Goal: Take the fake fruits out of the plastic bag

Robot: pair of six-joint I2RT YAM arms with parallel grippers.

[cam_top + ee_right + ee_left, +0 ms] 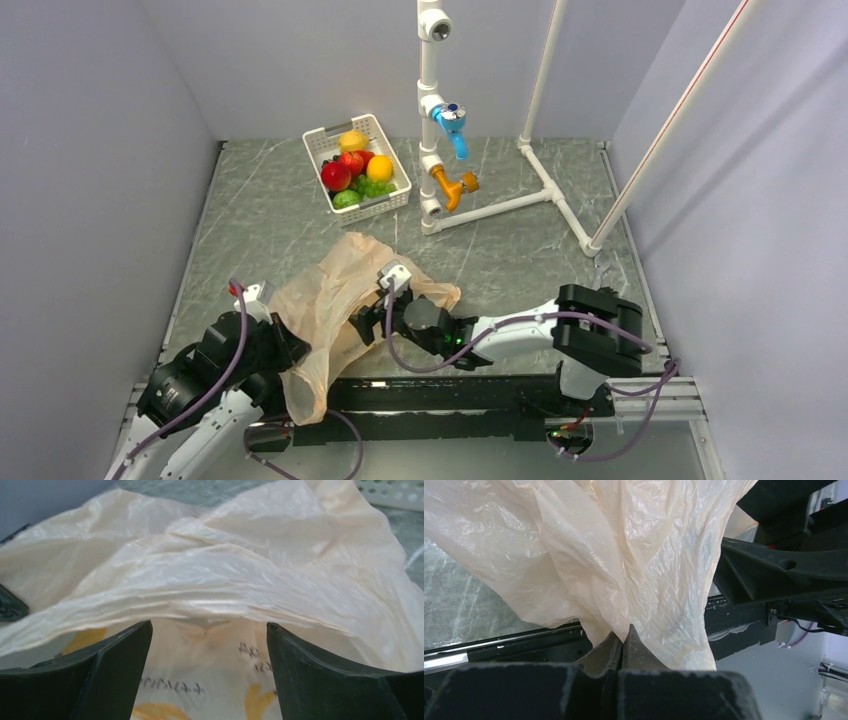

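Note:
The peach-orange plastic bag [330, 285] lies crumpled on the near left of the table. My left gripper [624, 632] is shut on a gathered fold of the plastic bag [644, 570], and it sits at the bag's near-left edge [292, 350]. My right gripper [207, 630] is open, its fingers at the mouth of the plastic bag [225, 580], with yellow print and dark writing showing between them. It reaches in from the right [362, 322]. No fruit shows in the bag. The fake fruits lie in the white basket [395, 205]: a red apple [336, 176], a round green fruit [346, 199], a green grape bunch [374, 186].
The basket also holds a yellow lemon [353, 141] and an orange fruit [380, 167]. A white pipe frame [490, 208] with a blue tap [452, 122] and an orange tap [452, 186] stands at the back right. A black rail [440, 395] runs along the near edge. Grey walls close three sides.

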